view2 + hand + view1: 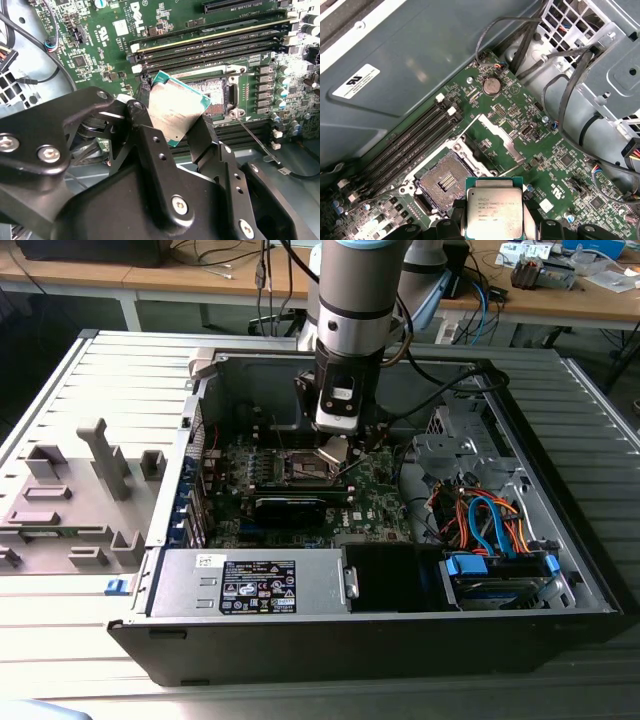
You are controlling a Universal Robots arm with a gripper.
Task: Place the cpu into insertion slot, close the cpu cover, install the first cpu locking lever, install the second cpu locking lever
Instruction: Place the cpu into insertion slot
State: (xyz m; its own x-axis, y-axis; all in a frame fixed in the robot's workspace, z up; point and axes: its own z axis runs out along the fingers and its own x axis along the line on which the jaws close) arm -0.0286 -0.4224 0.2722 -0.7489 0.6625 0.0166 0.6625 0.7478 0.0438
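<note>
Plainly, in the second wrist view my claw (pixel 172 119) is clamped on the cpu (pixel 176 111), held tilted near the insertion slot (pixel 216 94). In the first wrist view the slot lies bare and the cpu cover (pixel 492 134) stands open, so I judge all four steps are left. In the exterior view the computer case (pixel 400 640) sits on a grey slatted surface (pixel 90 370), wooden desks (pixel 180 280) behind.

From my station I count one cpu (pixel 494 212), one insertion slot (pixel 445 182), one cpu cover (pixel 502 142), one gripper (pixel 175 120), one round coin battery (pixel 490 86), one green motherboard (pixel 545 150) and one open computer case (pixel 350 650).
</note>
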